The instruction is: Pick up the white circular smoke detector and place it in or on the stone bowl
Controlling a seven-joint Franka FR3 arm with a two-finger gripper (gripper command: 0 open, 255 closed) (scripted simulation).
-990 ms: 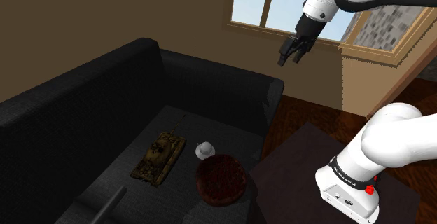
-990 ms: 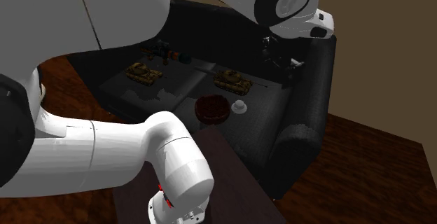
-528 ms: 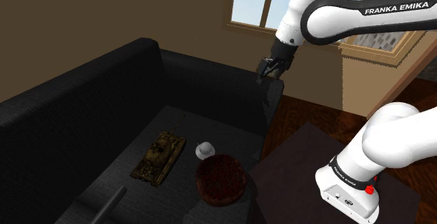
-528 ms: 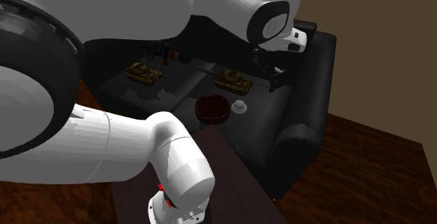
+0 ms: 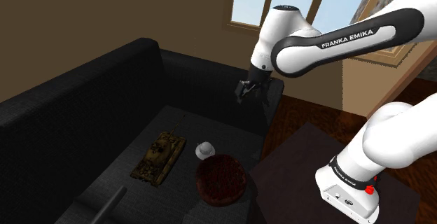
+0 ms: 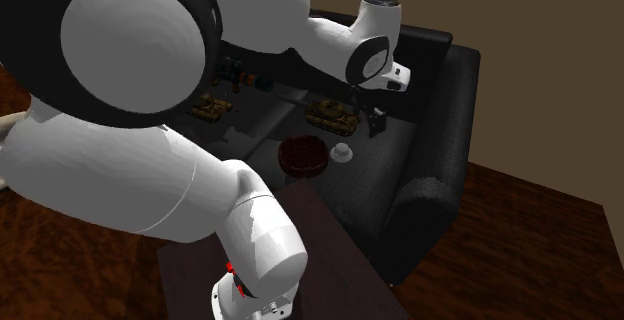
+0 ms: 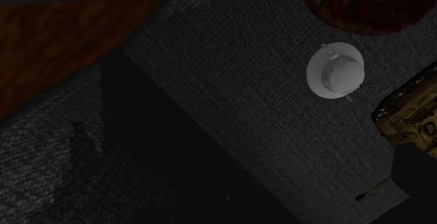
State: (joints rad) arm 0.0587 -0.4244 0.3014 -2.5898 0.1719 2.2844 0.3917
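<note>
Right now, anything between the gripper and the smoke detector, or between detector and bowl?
Nothing visible. The gripper hangs above the sofa, with open air down to the smoke detector. The bowl sits right beside it; the toy tank lies on its other side.

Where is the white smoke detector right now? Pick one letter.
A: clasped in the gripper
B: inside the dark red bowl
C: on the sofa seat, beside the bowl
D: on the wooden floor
C: the smoke detector lies on the black sofa seat, next to the bowl and the toy tank, while the gripper hangs well above it.
</note>
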